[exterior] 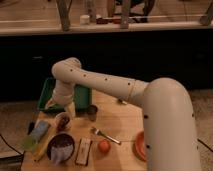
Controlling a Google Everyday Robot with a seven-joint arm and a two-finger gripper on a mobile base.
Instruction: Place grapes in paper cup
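Note:
The paper cup [63,121] is a small white round cup on the left of the wooden table [120,125]. Dark reddish-purple grapes [63,120] show inside its mouth. My gripper [61,107] hangs at the end of the white arm, just above and behind the cup. Its pale fingers [70,108] are spread apart, one on each side above the cup's rim, with nothing held between them.
A green tray [48,94] lies behind the gripper. A dark grey metal cup [92,112] stands right of the paper cup. A fork [105,135], an orange-red fruit [104,146], a dark bowl [60,146], a wrapped bar [83,151] and an orange plate [139,145] lie nearer.

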